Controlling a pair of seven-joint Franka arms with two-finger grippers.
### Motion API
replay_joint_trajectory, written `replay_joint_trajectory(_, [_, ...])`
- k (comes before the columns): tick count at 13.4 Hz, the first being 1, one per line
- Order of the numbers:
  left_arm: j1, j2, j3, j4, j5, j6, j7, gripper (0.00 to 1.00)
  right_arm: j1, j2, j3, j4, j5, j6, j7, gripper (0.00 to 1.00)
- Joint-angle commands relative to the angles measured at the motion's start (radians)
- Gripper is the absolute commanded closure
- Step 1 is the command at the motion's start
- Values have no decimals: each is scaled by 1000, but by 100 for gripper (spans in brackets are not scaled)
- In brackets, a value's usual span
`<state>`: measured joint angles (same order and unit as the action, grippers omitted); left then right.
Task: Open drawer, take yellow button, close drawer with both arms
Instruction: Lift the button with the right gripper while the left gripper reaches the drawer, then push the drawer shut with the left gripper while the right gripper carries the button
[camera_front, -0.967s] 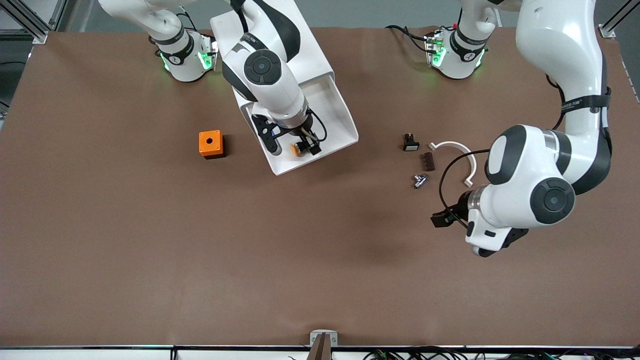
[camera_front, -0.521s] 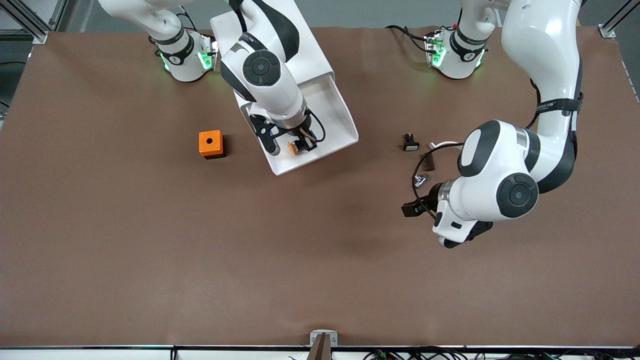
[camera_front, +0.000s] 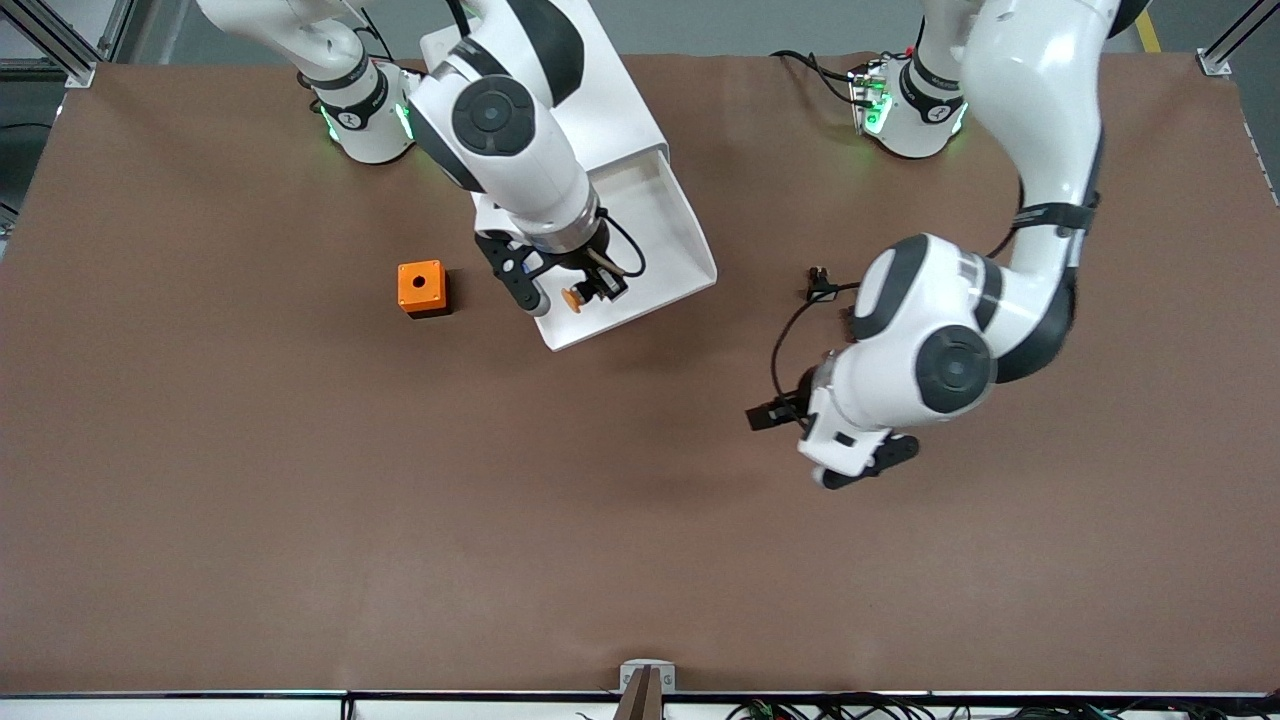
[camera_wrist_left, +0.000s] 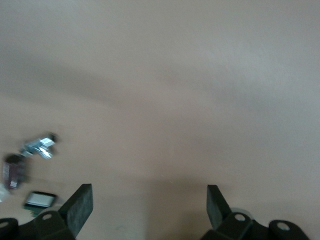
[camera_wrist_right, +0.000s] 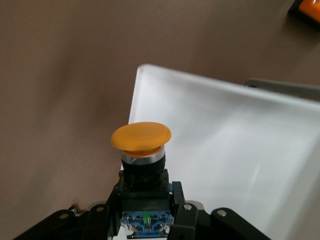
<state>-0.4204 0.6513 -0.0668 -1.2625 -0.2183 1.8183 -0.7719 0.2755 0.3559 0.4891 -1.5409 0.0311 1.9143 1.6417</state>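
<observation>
Right pincer (camera_front: 585, 292) clamped on orange-capped black-and-blue push button (camera_wrist_right: 141, 150) over open white plastic drawer (camera_front: 655, 250): lift straight, clear rim. Left pincer (camera_wrist_left: 149, 210) apart over mid-bench.

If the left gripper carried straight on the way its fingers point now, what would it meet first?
Most likely just the bare table. The left gripper is open and nothing lies in line between its fingers; the small parts sit off to one side. Depth is unclear.

Right end effector (camera_front: 582, 296) clamped, left end effector (camera_wrist_left: 149, 210) spread
</observation>
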Motion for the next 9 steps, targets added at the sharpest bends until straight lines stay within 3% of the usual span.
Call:
replay_joint_trajectory(1, [-46, 5, 5, -1, -3, 13, -70, 0, -94, 0, 20, 70, 32, -99, -172, 97])
replay_joint_trajectory(7, [-193, -1, 5, -1, -1, -22, -291, 0, -304, 0, 9, 114, 27, -228, -645, 97])
replay_joint_trajectory(9, [-247, -1, 5, -1, -3, -59, -345, 0, -352, 0, -35, 110, 18, -259, -842, 97])
